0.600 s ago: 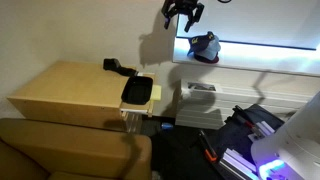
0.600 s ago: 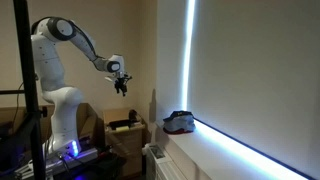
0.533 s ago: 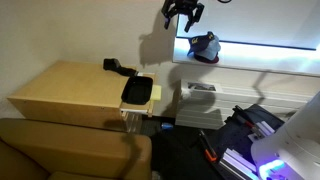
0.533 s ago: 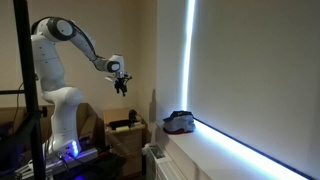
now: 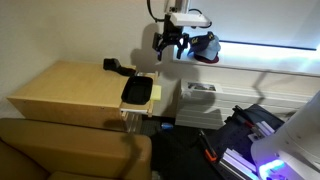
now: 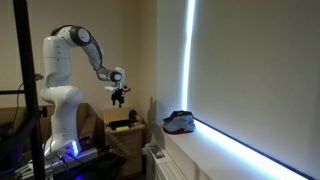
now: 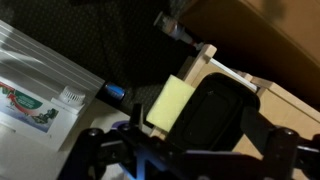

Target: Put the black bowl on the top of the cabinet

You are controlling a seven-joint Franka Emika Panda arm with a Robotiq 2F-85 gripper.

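- In an exterior view, the gripper (image 5: 168,46) hangs in the air, higher than the black bowl (image 5: 137,90) and a little to its side. Its two fingers stand wide apart and hold nothing.
- The bowl lies in the open drawer (image 5: 157,93), which is pale wood inside, at the end of the cabinet (image 5: 60,92). It is not on the flat tan top.
- A small blocky black object (image 5: 115,66) lies on that top, near the back edge. A dark blue-and-red lump (image 5: 205,47) rests on the window sill (image 5: 265,58). A brown couch (image 5: 60,150) stands in front of the cabinet. No writing is readable here.
- In an exterior view from the side, the white arm (image 6: 78,42) reaches out and the gripper (image 6: 118,98) points down, apart from everything. The lump (image 6: 180,121) sits on the sill beside the bright window. Something dark lies below the gripper, but I cannot tell what it is.
- In the wrist view, the bowl (image 7: 215,115) is in the middle, inside the drawer (image 7: 170,100). The gripper (image 7: 185,152) shows its fingers at the bottom edge, far apart and empty.
- At the left lies a white packet (image 7: 35,85) with a red and green print. Its letters are too small to read.
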